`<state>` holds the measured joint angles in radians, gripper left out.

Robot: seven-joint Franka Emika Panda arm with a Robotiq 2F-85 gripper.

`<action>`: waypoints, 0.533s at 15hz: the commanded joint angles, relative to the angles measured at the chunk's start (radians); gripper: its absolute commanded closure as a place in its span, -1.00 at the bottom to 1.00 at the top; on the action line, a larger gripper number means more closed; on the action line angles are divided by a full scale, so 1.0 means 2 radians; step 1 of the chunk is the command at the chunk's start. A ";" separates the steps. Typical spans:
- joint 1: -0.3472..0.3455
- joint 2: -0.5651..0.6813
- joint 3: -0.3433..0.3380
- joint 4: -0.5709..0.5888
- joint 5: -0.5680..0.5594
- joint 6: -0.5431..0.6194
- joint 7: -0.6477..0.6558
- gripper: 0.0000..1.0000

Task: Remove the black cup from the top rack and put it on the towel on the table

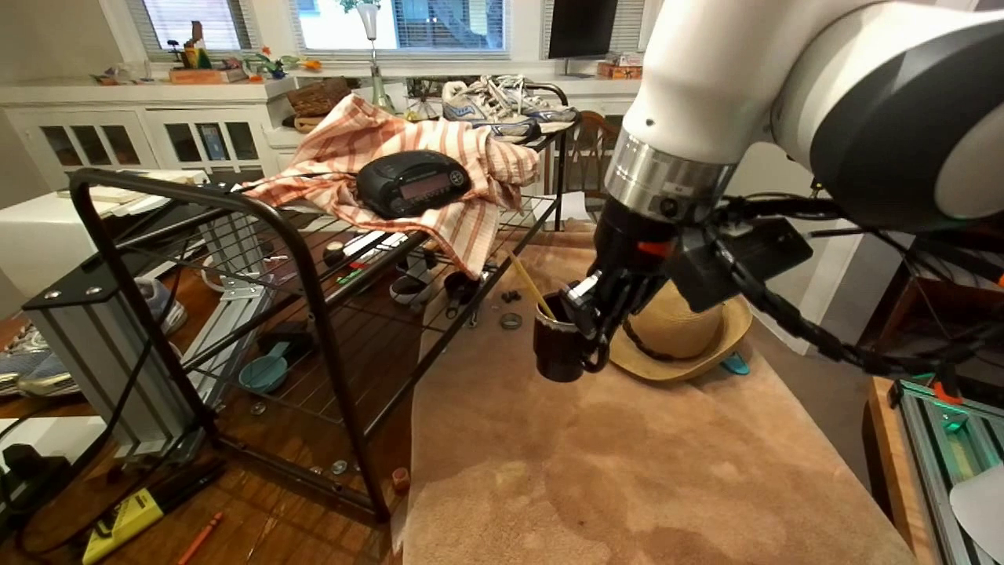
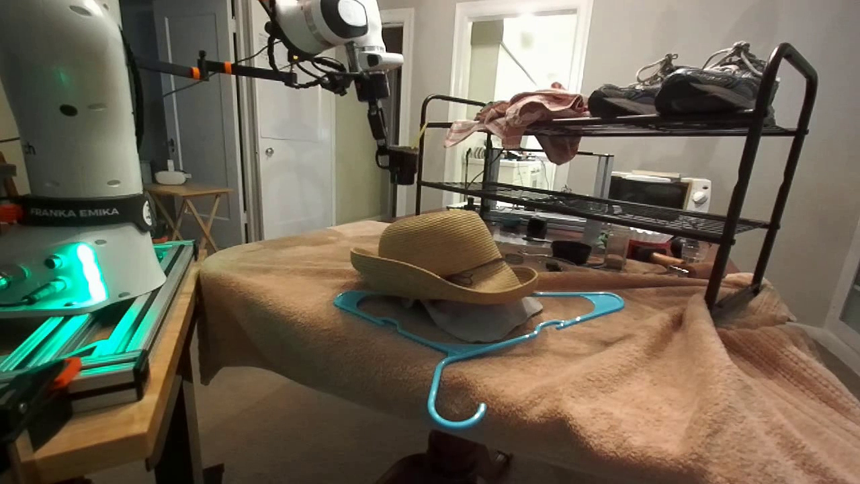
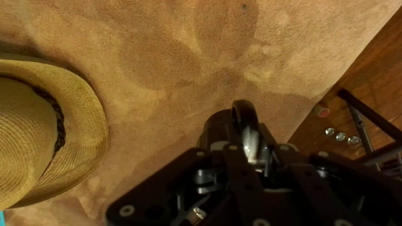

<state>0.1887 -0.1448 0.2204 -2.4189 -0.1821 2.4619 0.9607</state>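
My gripper [image 1: 590, 318] is shut on the black cup [image 1: 557, 353] at its handle side and holds it in the air, roughly upright. A thin yellow stick [image 1: 530, 284] stands out of the cup. In an exterior view the cup [image 2: 406, 166] hangs beside the end of the rack, below the height of the top rack [image 2: 645, 126]. In the wrist view the cup [image 3: 213, 130] shows partly behind the fingers [image 3: 248, 139], with its handle between them. The tan towel [image 1: 627, 471] lies below the cup and covers part of the table, whose bare wood shows beside it.
A straw hat [image 1: 674, 329] lies on the towel near the cup, beside a blue hanger [image 2: 463, 351]. The rack holds a striped cloth [image 2: 531, 111], a black clock [image 1: 412, 182] and shoes [image 2: 705, 91]. Small loose items, including a ring [image 1: 511, 321], lie by the rack.
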 commanded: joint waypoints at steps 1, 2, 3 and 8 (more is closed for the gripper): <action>-0.008 -0.014 0.005 -0.059 -0.001 0.054 -0.005 0.92; -0.009 -0.012 0.006 -0.069 -0.003 0.065 -0.003 0.92; -0.011 -0.011 0.008 -0.079 -0.011 0.072 0.000 0.92; -0.018 -0.001 0.010 -0.078 -0.018 0.064 0.004 0.67</action>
<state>0.1645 -0.1451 0.2296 -2.5748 -0.2247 2.5918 0.9739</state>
